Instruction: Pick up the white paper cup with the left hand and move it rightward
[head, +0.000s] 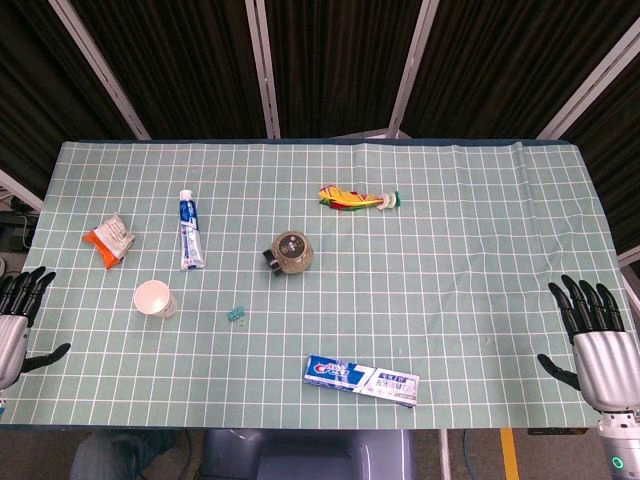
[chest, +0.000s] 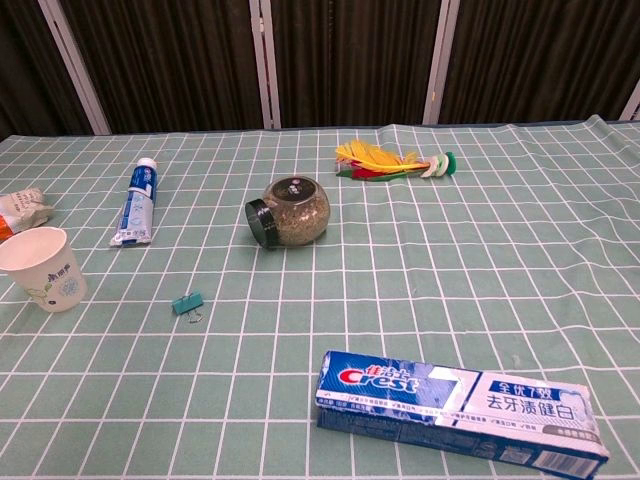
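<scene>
The white paper cup (head: 154, 298) stands upright on the worktop (head: 480, 230) near its left edge, toward the front-left corner, mouth up; the chest view shows a small printed motif on its side. The left robot hand (head: 18, 320) hangs just off the left edge, beside the cup but apart from it, fingers spread wide and holding nothing. The right robot hand (head: 598, 335) sits at the right edge near the front, fingers likewise apart and empty.

Behind the cup, an orange and white snack packet (head: 109, 241) lies close to the left edge. A blue and white toothpaste tube (head: 189, 230) lies lengthwise just to the right of the packet. A small teal binder clip (head: 237, 315) rests to the right of the cup. A round glass jar (head: 291, 251) with a dark lid lies on its side near the middle. A feathered shuttlecock (head: 357, 198) lies toward the back edge. A boxed Crest toothpaste (head: 361, 377) lies along the front edge, around its middle.
</scene>
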